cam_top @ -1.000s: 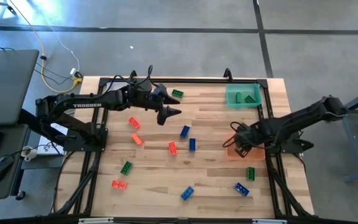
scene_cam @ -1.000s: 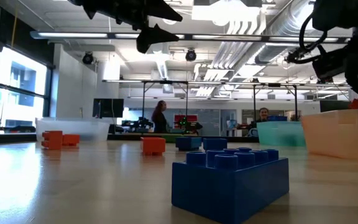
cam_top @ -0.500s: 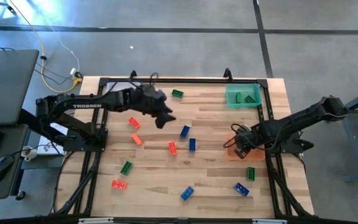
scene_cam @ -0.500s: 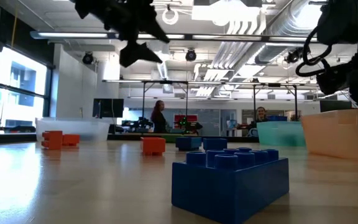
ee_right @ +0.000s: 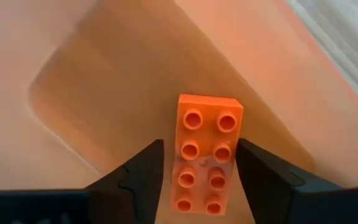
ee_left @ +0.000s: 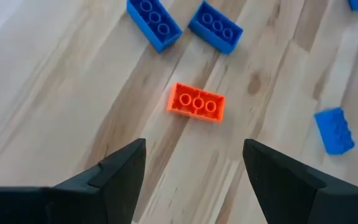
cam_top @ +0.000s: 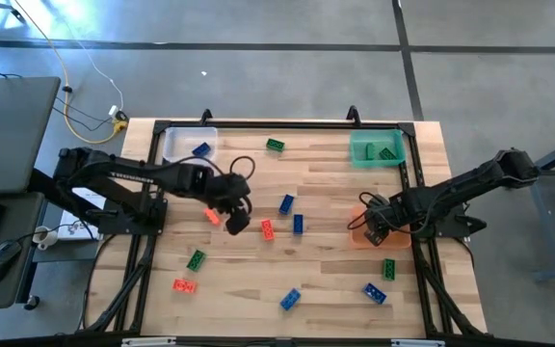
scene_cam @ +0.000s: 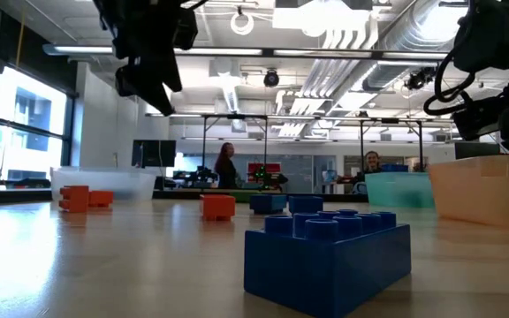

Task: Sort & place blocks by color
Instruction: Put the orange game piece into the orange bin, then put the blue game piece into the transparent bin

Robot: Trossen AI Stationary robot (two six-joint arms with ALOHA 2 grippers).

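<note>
Nearest, at the front of the table [cam_top: 335, 308]: loose blocks unsorted, a blue brick [scene_cam: 325, 252] large in the low view, more blue, green and red-orange ones scattered alongside in the high view.

Mid-table, left side: left gripper [cam_top: 234, 217] poised above the wood, aimed down at an orange brick [ee_left: 196, 102] lying flat, studs down. Fingers [ee_left: 120, 171] spread wide, empty, touching nothing. Brick ahead of the tips, not yet between them. Two blue bricks [ee_left: 215, 26] just beyond it. Likely lined up for the next pick; a short advance and descent needed to bracket the brick.

Mid-table, right side: right gripper [cam_top: 374, 227] down inside the orange bin [cam_top: 400, 241], right place for this colour. Second orange brick [ee_right: 207, 158] between its fingers [ee_right: 142, 171], apparently resting on the bin floor. Fingers parted slightly, a sliver of gap on one side, so judged released rather than clamped.

Far edge: clear bin [cam_top: 173, 140] with one blue block inside; green bin [cam_top: 359, 151] with green blocks inside; one green brick [cam_top: 275, 146] loose between the two bins. Sorting partly done.
</note>
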